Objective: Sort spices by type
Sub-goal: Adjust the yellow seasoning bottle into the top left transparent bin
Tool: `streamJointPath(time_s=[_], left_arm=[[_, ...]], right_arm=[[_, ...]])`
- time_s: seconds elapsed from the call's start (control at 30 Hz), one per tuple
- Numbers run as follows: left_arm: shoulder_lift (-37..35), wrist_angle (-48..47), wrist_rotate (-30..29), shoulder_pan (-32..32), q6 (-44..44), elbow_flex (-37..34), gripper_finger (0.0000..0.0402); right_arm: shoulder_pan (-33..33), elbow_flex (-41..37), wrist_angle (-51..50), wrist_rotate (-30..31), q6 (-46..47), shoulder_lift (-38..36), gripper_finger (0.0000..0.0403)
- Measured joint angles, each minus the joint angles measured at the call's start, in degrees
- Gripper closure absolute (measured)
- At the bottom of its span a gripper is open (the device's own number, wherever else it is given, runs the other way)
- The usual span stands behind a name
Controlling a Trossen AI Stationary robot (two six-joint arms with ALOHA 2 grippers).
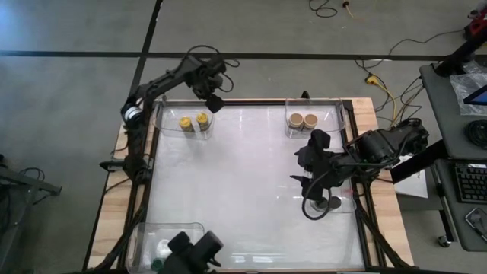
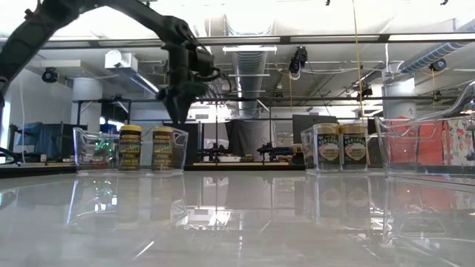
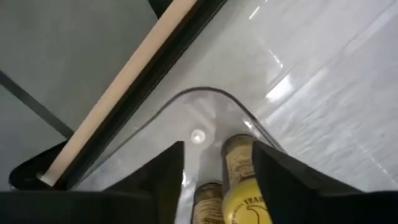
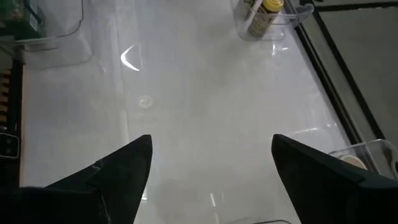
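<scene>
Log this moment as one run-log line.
left gripper: open, above tray with two yellow-lid jars | right gripper: open, empty, over bare table | tan-lid jars: in far tray

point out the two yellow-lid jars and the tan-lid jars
yellow-lid jars (image 1: 194, 121), high view, on the gap-side edge of one jar's lid in the far-left tray.
tan-lid jars (image 1: 303, 120), high view, where the two lids meet in the far-right tray.

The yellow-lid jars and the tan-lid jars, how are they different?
The yellow-lid jars sit in the far-left tray, the tan-lid jars in the far-right tray. The left claw hovers open over the yellow-lid jars; no claw is over the tan-lid jars. Both are upright pairs in clear trays.
</scene>
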Motion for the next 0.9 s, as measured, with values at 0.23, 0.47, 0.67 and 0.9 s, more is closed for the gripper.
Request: streamJointPath(time_s=[0.23,0.47,0.67,0.9], left_arm=[[5.30,-6.37,-2.59,0.41,-0.84,5.19,0.0318],[6.00,-6.44,0.38,0.45,-2.38,4.24,0.0378],[5.98,-6.29,0.55,0.43,-3.58,1.13,0.0400],[5.82,-6.01,1.86,-0.79,-3.79,-1.88,0.0400]], right_arm=[[0.00,-0.08,-0.02,-0.27,0.77,0.00,0.0098],[0.00,-0.10,-0.04,-0.28,0.96,0.00,0.0106],[0.00,-0.10,-0.08,-0.27,0.49,0.00,0.0100],[0.00,-0.10,-0.47,-0.27,0.47,0.00,0.0089]])
